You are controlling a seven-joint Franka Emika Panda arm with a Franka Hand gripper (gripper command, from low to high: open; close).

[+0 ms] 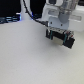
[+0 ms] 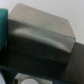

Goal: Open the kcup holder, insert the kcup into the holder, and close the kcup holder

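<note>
My gripper is the black shape above the white table, at the exterior view's upper right. Its fingers are blurred, so I cannot tell whether they are open. In the wrist view a smooth grey box [image 2: 42, 32] fills the middle, seen from close. A teal-green shape [image 2: 2, 30] sits at the picture's edge beside the box; I cannot tell whether it is the kcup. A pale round shape [image 2: 26, 80] shows below the box, too blurred to name.
The white table [image 1: 25, 60] spreads across the exterior view's left and front. Dark equipment and a black cable [image 1: 25, 12] stand at the back, on the exterior view's left. The white arm [image 1: 62, 12] rises above the gripper.
</note>
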